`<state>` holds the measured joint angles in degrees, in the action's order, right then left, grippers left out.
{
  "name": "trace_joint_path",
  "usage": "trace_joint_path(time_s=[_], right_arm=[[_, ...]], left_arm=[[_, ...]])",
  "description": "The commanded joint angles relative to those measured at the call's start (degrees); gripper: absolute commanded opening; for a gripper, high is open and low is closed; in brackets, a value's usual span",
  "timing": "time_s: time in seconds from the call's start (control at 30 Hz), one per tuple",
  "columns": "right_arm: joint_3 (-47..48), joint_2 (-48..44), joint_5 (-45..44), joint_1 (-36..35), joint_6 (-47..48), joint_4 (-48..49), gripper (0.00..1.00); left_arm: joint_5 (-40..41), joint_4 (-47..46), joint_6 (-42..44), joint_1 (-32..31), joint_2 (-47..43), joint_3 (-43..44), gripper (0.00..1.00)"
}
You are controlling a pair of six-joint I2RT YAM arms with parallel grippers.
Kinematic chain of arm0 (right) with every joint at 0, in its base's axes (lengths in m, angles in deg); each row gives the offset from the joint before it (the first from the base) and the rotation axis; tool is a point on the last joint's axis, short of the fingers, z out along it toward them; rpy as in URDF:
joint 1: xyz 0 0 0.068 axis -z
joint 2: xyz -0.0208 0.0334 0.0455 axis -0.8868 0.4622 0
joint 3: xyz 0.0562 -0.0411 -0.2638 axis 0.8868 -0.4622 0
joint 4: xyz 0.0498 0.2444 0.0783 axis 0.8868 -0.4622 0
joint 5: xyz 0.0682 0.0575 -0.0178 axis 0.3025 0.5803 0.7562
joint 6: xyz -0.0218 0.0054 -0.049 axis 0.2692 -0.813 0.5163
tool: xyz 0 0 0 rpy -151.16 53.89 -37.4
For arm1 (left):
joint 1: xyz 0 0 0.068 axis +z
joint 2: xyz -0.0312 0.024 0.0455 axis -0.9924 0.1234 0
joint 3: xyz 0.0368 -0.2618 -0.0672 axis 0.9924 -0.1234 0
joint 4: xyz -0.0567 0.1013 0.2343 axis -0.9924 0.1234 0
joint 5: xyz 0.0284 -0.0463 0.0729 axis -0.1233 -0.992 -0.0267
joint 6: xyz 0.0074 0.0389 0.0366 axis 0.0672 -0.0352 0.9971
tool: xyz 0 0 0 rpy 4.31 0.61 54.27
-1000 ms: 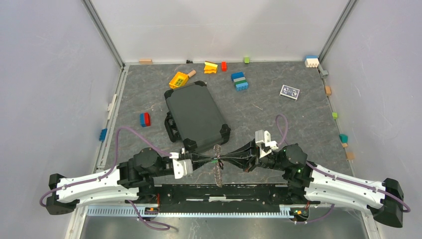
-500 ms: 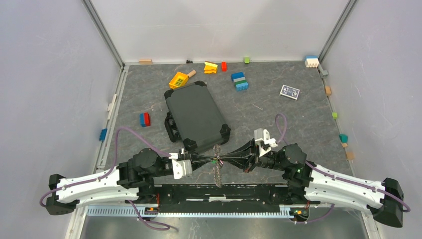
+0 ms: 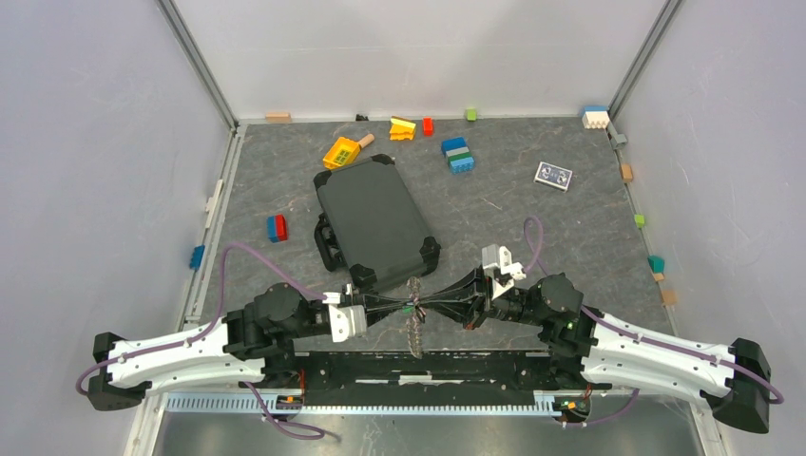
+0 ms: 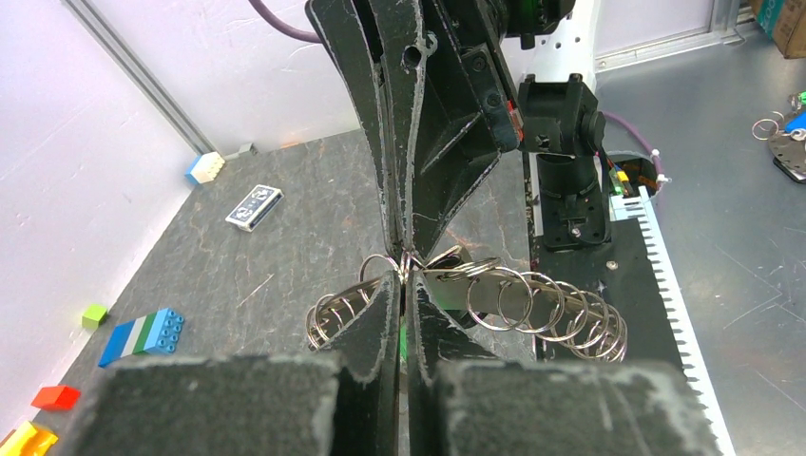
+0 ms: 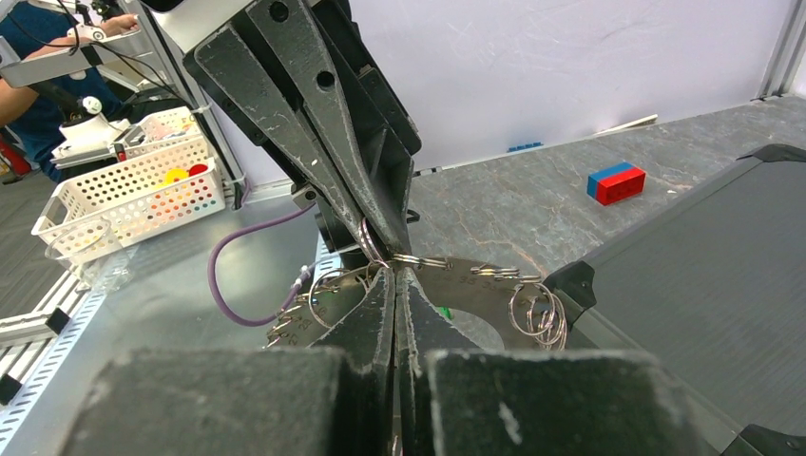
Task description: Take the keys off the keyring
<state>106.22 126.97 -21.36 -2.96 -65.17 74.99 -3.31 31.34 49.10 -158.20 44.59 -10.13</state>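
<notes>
Jaws of the left gripper [image 3: 406,308] and right gripper [image 3: 426,307] are clenched tip to tip on the large thin metal keyring [image 3: 415,288], aloft over the near edge of the grey table [image 3: 570,228]. Its small silver split rings crowd the pinch; uneven pulling may slip and drop it.

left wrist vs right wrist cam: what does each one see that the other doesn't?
Left wrist only: card box, blue-green brick stack, green cube.
Right wrist only: red-blue brick, black case, white basket.
Both: left claw and right claw meet tip to tip, each shut on the keyring, with small split rings strung along it.
</notes>
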Motion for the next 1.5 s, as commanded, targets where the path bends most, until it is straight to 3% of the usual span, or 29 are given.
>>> trace_joint_path(time_s=[0.0,1.47], right_arm=[[1.8,0.5,-1.5,-0.1,0.0,-2.9,0.00],[5.1,3.0,-4.6,-0.1,5.7,-12.6,0.00]], left_arm=[[-1.0,-5.8,0.5,-0.1,-1.3,0.6,0.02],[-0.6,-5.1,1.1,-0.1,-1.8,0.8,0.02]])
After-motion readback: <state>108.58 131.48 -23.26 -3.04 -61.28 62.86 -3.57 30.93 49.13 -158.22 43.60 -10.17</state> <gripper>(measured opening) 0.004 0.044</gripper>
